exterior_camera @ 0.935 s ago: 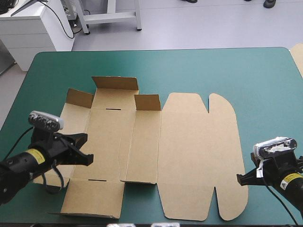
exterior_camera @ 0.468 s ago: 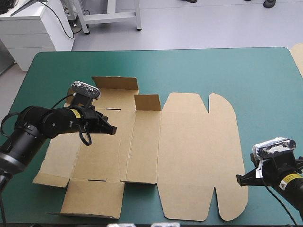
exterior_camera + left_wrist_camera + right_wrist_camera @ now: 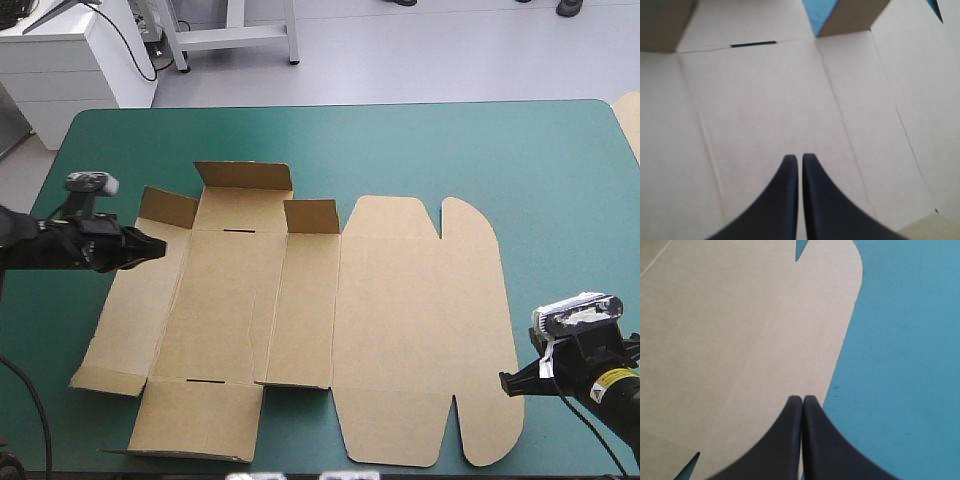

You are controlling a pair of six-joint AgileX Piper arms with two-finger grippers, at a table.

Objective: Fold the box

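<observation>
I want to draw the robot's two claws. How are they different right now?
The left gripper points across the box's left panel, beside raised flaps; the right gripper sits at the box's flat right edge. The left sees mostly board ahead; the right sees more of the teal-green cover. Both are shut.

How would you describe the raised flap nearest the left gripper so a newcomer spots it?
The brown box lies on the teal-green table as a flat cut sheet. Three flaps stand up along its far edge. The leftmost flap is the one, at the sheet's corner beside the left gripper; its neighbour is wider and reaches farther back.
</observation>
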